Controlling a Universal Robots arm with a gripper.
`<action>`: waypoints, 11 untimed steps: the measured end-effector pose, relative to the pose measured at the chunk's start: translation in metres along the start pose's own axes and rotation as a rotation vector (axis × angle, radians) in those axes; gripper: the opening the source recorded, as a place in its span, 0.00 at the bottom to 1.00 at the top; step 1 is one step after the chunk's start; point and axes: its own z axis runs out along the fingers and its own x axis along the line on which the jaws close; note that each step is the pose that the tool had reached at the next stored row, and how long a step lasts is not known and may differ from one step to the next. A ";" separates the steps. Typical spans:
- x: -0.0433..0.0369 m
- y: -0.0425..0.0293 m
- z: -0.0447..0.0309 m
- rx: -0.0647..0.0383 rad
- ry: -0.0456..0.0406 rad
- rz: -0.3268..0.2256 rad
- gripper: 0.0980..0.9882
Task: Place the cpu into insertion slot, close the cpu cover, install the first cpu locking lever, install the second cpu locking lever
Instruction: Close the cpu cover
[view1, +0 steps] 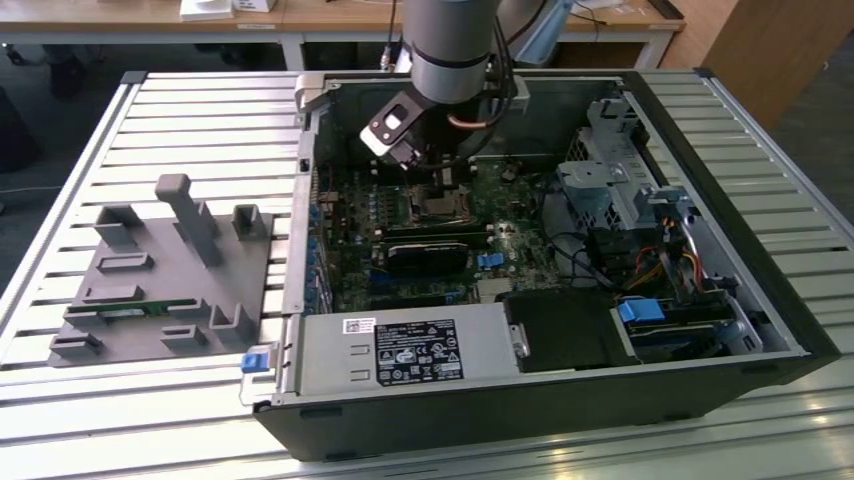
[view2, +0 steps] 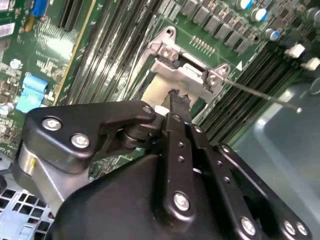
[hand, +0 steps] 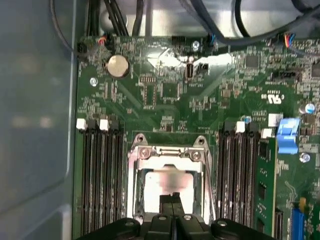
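Inside the open computer case (view1: 747, 330), the cpu (hand: 159, 181) lies in its socket as a dull silvery square. The cpu cover (hand: 167, 153), a silver frame plate, lies around it, and the chip shows through the window. My gripper (hand: 172, 197) is shut with nothing between its fingers, and its tips sit right over the chip's near half. In the second wrist view the gripper (view2: 176, 98) points at the cpu cover's hinge end (view2: 186, 70). A thin locking lever (view2: 260, 92) sticks out sideways from there, unlatched. In the exterior view the gripper (view1: 438, 182) hangs just above the socket (view1: 441, 207).
Rows of black memory slots (hand: 102, 180) flank the socket on both sides. A blue clip (hand: 286, 136) stands beyond one row. A grey parts fixture (view1: 160, 280) lies on the slatted table at the exterior view's left. The power supply (view1: 400, 350) and drive cage (view1: 614, 190) crowd the case.
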 end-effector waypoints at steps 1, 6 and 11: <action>0.0000 -0.0016 0.0004 0.000 0.0000 0.000 0.01; 0.0004 -0.0089 0.0034 0.000 0.0000 0.000 0.01; 0.0019 -0.0102 0.0095 0.000 0.0001 0.000 0.01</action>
